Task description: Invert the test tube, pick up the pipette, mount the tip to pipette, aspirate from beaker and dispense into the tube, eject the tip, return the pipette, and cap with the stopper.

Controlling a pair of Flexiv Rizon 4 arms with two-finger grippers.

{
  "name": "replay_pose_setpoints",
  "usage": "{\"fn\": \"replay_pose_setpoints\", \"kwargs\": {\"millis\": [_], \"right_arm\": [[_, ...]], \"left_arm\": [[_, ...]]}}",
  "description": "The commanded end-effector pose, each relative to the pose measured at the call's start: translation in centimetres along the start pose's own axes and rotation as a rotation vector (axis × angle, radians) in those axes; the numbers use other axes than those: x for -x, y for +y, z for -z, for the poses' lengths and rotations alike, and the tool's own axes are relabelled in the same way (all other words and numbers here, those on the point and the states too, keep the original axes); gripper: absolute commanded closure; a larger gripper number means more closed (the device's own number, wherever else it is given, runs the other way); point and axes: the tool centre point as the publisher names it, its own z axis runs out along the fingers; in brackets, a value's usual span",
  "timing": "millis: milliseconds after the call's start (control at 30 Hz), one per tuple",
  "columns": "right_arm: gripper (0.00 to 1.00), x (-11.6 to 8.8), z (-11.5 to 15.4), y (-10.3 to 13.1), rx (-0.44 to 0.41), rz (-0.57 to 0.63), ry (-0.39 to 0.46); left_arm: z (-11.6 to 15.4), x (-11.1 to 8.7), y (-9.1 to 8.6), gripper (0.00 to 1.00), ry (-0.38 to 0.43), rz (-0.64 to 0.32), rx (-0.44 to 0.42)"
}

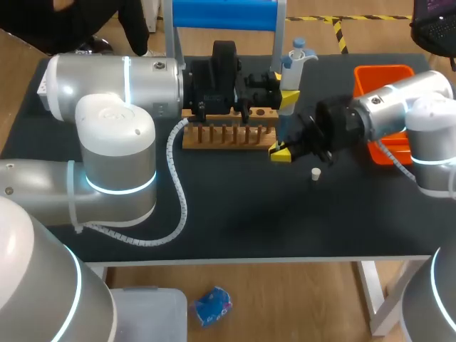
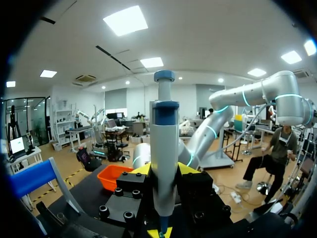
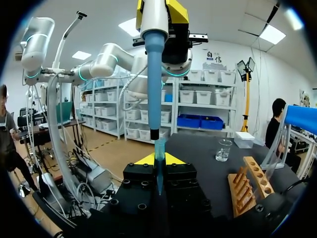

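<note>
The blue and white pipette [image 1: 291, 71] stands upright above the table's middle, with my left gripper [image 1: 288, 100] shut on its body. The left wrist view shows the pipette [image 2: 164, 148] rising between my left gripper's yellow fingertips [image 2: 187, 169]. In the right wrist view its blue shaft [image 3: 154, 74] comes down onto a blue pipette tip [image 3: 159, 161], on which my right gripper [image 3: 159, 159] is shut. This right gripper [image 1: 281, 152] sits just below the pipette, in front of the wooden rack [image 1: 228, 135]. A glass beaker [image 3: 223, 150] stands farther back. I cannot make out the test tube.
A small white stopper [image 1: 314, 173] lies on the black mat near my right gripper. An orange bin [image 1: 385, 73] sits at the back right, partly behind my right arm. The rack [image 3: 246, 184] has a row of holes.
</note>
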Motion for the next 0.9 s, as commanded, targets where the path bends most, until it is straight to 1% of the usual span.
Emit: {"fn": "replay_pose_setpoints", "kwargs": {"millis": [33, 67, 300, 567, 900], "right_arm": [[1.00, 0.00, -0.03, 0.58, -0.023, 0.005, 0.000], [1.00, -0.06, -0.08, 0.56, -0.033, 0.004, -0.001], [1.00, -0.15, 0.00, 0.50, -0.034, 0.003, -0.006], [1.00, -0.14, 0.32, -0.08, -0.015, -0.011, -0.013], [1.00, 0.02, 0.41, 0.12, -0.006, -0.010, -0.012]], "left_arm": [[-0.08, 0.00, -0.02, 1.00, -0.001, 0.001, 0.000], [-0.08, 0.00, -0.02, 1.00, -0.001, 0.001, 0.000], [-0.08, 0.00, -0.02, 1.00, -0.001, 0.001, 0.000], [-0.08, 0.00, -0.02, 1.00, -0.001, 0.001, 0.000], [-0.08, 0.00, -0.02, 1.00, -0.001, 0.001, 0.000]]}}
